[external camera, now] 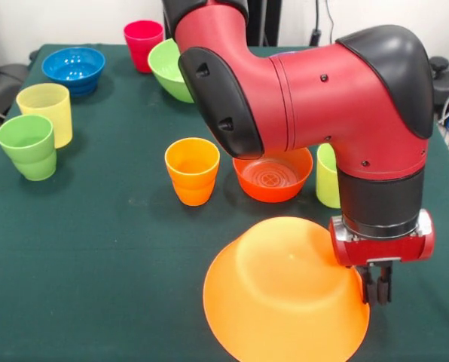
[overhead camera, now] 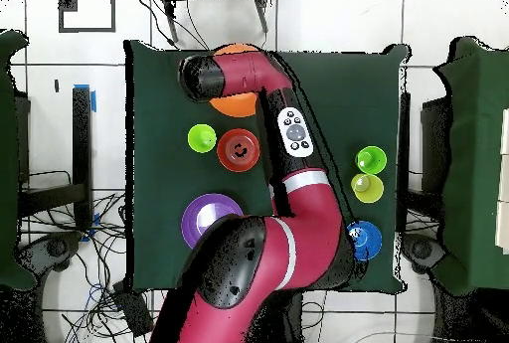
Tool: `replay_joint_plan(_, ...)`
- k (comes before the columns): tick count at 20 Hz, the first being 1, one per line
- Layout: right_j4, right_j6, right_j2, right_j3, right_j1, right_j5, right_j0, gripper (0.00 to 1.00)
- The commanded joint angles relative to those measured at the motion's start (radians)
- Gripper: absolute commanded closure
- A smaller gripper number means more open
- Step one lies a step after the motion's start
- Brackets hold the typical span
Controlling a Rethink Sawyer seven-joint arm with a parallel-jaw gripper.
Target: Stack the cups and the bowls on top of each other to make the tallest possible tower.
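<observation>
The very large orange bowl point(external camera: 285, 294) is upside down and tilted at the table's front; the overhead view shows a part of it point(overhead camera: 234, 102) beside the arm. My gripper point(external camera: 377, 290) is at its right rim, fingers close together on the rim. Behind it stand the orange cup point(external camera: 192, 170), the small red-orange bowl point(external camera: 272, 177) and the lime cup point(external camera: 328, 181), all upright. The green cup point(external camera: 30, 147) and pale yellow cup point(external camera: 47, 109) stand at the left. The blue bowl point(external camera: 74, 68), red cup point(external camera: 143, 41) and green bowl point(external camera: 170, 72) are at the back. The purple bowl point(overhead camera: 204, 218) shows only overhead.
My arm point(external camera: 307, 98) reaches across the table's middle and hides part of the green bowl and the lime cup. Black chairs point(overhead camera: 20, 160) stand beside the table's sides. The green table cloth point(external camera: 96, 249) is bare at the front left.
</observation>
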Motion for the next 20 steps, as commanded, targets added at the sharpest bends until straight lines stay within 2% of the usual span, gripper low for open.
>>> replay_joint_plan(1,0.006,0.029,-0.053,-0.042,0.026,0.012,0.012,1.0)
replay_joint_plan(4,0.018,0.01,-0.049,-0.052,0.031,0.036,0.009,1.0)
replay_joint_plan(8,0.022,0.023,-0.062,-0.017,0.011,0.016,0.009,1.0)
replay_joint_plan(13,0.015,-0.014,-0.049,-0.076,0.042,0.017,0.011,1.0)
replay_joint_plan(20,0.017,-0.04,-0.044,-0.096,0.042,0.039,0.008,1.0)
